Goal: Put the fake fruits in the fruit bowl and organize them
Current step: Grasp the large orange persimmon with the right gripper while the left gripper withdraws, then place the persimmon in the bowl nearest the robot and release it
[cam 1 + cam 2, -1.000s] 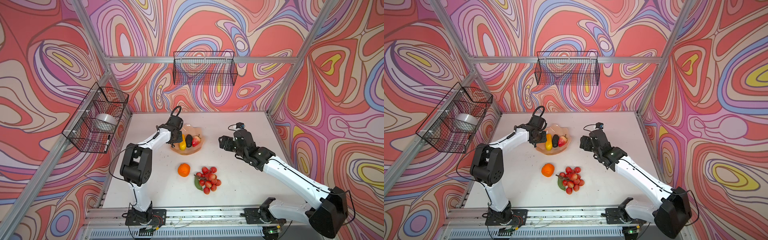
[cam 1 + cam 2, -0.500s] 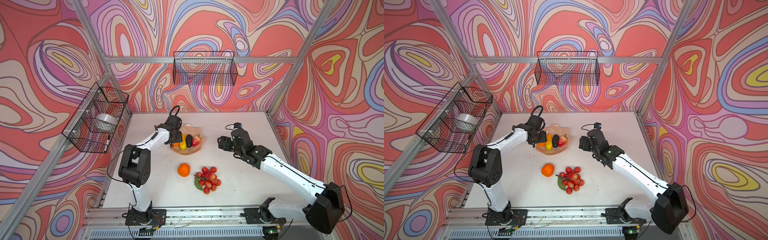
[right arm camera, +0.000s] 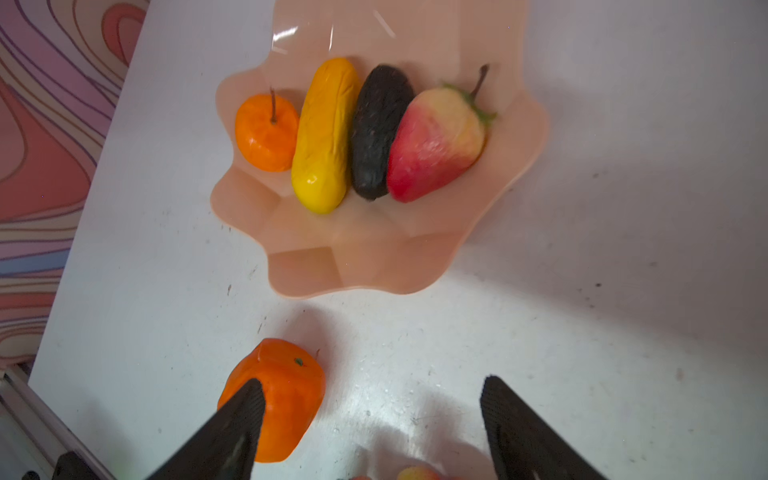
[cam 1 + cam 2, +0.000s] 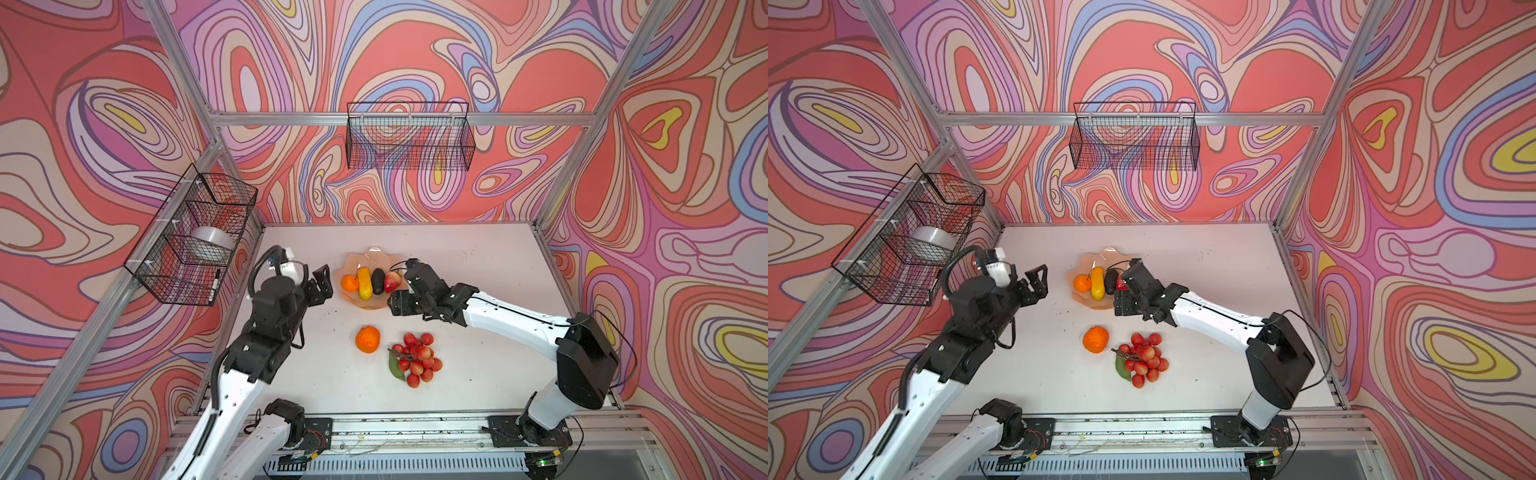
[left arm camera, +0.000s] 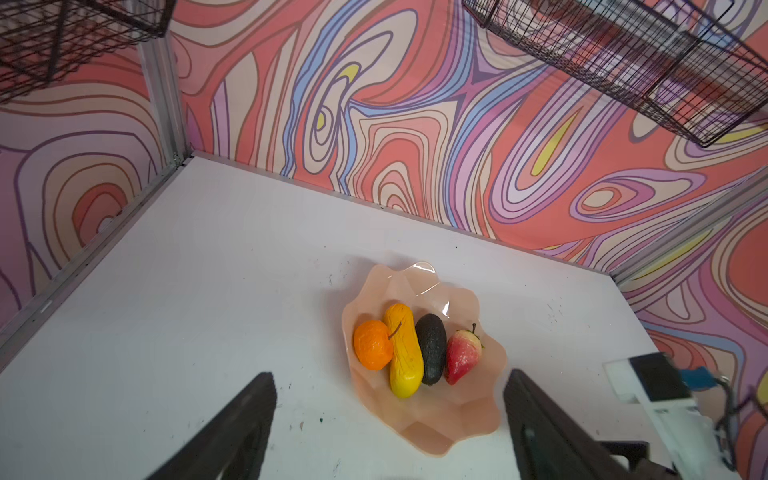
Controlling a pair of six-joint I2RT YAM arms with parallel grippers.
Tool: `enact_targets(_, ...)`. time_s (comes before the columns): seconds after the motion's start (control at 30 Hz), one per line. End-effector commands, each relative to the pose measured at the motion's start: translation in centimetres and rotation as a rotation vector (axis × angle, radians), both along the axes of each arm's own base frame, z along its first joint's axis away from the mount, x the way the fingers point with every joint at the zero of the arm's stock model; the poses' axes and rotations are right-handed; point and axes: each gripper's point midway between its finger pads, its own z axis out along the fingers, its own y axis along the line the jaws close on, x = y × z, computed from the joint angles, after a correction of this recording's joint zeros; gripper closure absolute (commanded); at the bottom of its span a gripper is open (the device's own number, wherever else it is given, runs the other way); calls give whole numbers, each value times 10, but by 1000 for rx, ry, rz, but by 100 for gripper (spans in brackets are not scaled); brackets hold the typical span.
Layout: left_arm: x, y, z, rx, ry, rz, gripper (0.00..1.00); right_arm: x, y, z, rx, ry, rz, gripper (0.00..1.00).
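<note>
Toward the back of the bench [image 4: 478,340], the fruit bowl [image 4: 371,258] holds four pieces in a row across its middle: small orange [image 4: 350,283], elongated yellow-orange fruit [image 4: 364,283], black avocado [image 4: 377,281] and red strawberry-like fruit [image 4: 392,282]. Each touches its neighbour. I judge this tight packing keeps the near half of the bowl bare for what remains. The large orange [image 4: 368,339] and the red berry cluster [image 4: 415,359] lie nearer the front, just beside each other and well apart from the bowl.

The left end effector [image 4: 325,286] is held high, well to the left and front of the bowl, jaws spread wide with nothing in them. The right end effector [image 3: 372,380] hovers at the bowl's right rim, equally wide and empty. In its wrist view one finger overlaps the large orange, probably only by line of sight, since the top views show the two well apart.

The bowl is shallow, translucent peach-pink and glossy, with a faceted, wavy petal rim. It looks light enough to slide if nudged. Both oranges have creased, dented skins. The yellow fruit is wrinkled and shiny, the avocado matte and pebbled. The strawberry-like piece is smooth, red fading to cream, with a green calyx and stem. The cluster is many small round berries on a twig with one leaf, an awkward, loose shape to pinch.
</note>
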Motion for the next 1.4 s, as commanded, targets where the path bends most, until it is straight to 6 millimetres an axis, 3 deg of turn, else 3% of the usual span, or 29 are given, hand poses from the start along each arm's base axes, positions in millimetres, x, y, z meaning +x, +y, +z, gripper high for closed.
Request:
enact_targets(0.0, -26, 21, -43, -17, 80, 87, 11, -15, 29, -7, 10, 35, 72, 15)
enact_targets(0.13, -58, 43, -54, -49, 58, 169, 8, -29, 51, -25, -43, 61, 154, 15)
enact_targets(0.27, -75, 56, -52, -66, 43, 218, 7, -35, 60, -39, -101, 79, 200, 14)
enact_targets(0.43, -74, 49, -39, -64, 16, 169, 7, -41, 68, -53, -107, 106, 229, 14)
enact_targets(0.73, -66, 40, -42, -59, 44, 135, 7, -56, 84, -85, -143, 148, 271, 14)
enact_targets(0.93, -67, 40, -41, -60, 37, 130, 7, -58, 88, -85, -122, 158, 263, 26)
enact_targets(1.1, -67, 40, -39, -59, 30, 129, 7, -55, 95, -58, -50, 120, 253, 45)
enact_targets(1.23, -66, 38, -41, -60, 36, 120, 7, -49, 99, -9, 18, 34, 256, 49)
enact_targets(1.37, -66, 37, -41, -63, 35, 115, 7, -27, 83, 41, 34, -93, 212, 49)
